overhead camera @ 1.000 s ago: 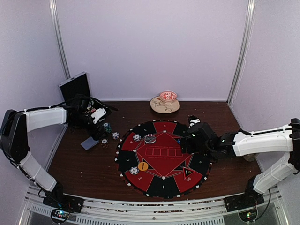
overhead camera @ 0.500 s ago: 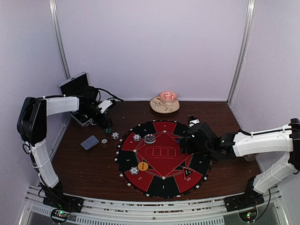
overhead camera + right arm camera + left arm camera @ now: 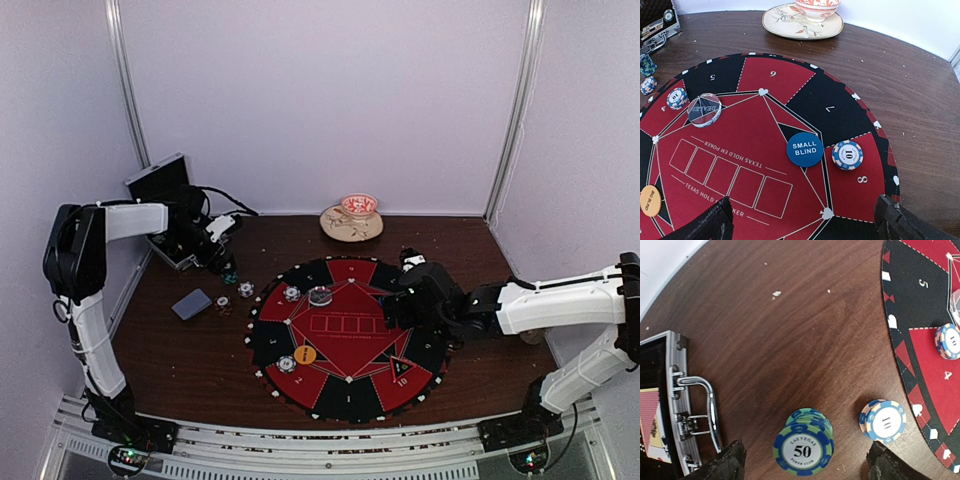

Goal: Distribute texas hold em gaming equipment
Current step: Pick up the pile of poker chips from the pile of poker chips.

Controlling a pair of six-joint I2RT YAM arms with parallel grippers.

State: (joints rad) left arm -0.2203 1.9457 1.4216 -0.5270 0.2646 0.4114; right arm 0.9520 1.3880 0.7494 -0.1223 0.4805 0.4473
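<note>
Green-and-blue poker chips (image 3: 804, 449), stacked on the dark wooden desk (image 3: 805, 330) at ten o'clock off the round red-and-black mat (image 3: 925, 340), sit between the left gripper's (image 3: 221, 261) wide jaws; the pickup seems in hand, calling next for a squeeze, while the right gripper's (image 3: 802, 225) jaws gape idle.

The black case (image 3: 662, 385) runs off-frame left, perhaps half hidden.

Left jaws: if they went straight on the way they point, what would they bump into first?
Most likely the 50 chip stack, centred in their line on the table; the 10 chip lies off to one side. Depth is unclear.
</note>
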